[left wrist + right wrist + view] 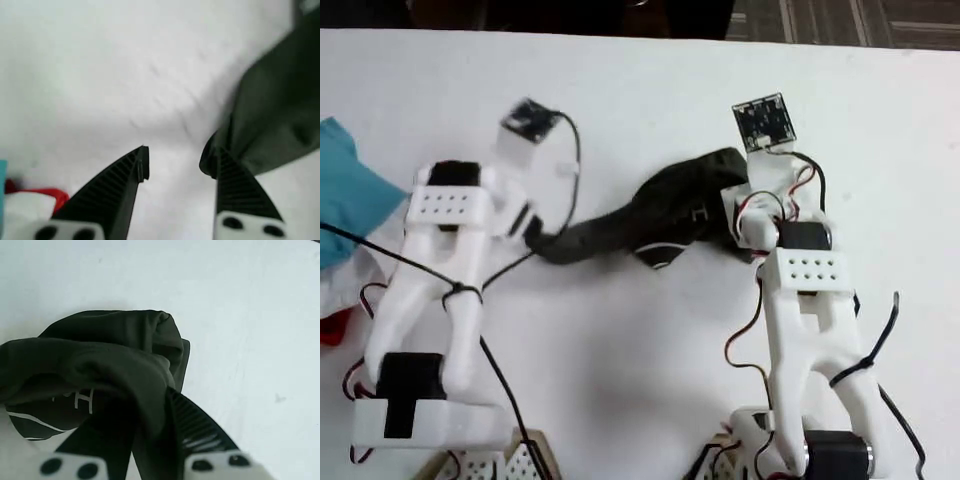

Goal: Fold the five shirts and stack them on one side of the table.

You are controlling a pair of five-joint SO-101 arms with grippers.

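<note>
White table [640, 100] holds black shirt [660, 215], teal cloth [345, 190]

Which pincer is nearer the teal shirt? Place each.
Left. The left pincer is beside the black shirt, on the side toward the teal shirt; the right pincer grips its far end.

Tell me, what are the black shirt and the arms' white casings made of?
The black shirt looks like thin, soft cloth with a matte finish: it bunches and drapes in smooth folds. Cotton or synthetic, I cannot tell. The arms' white casings look like hard, matte plastic: rigid shapes, crisp edges, rows of small holes.
</note>
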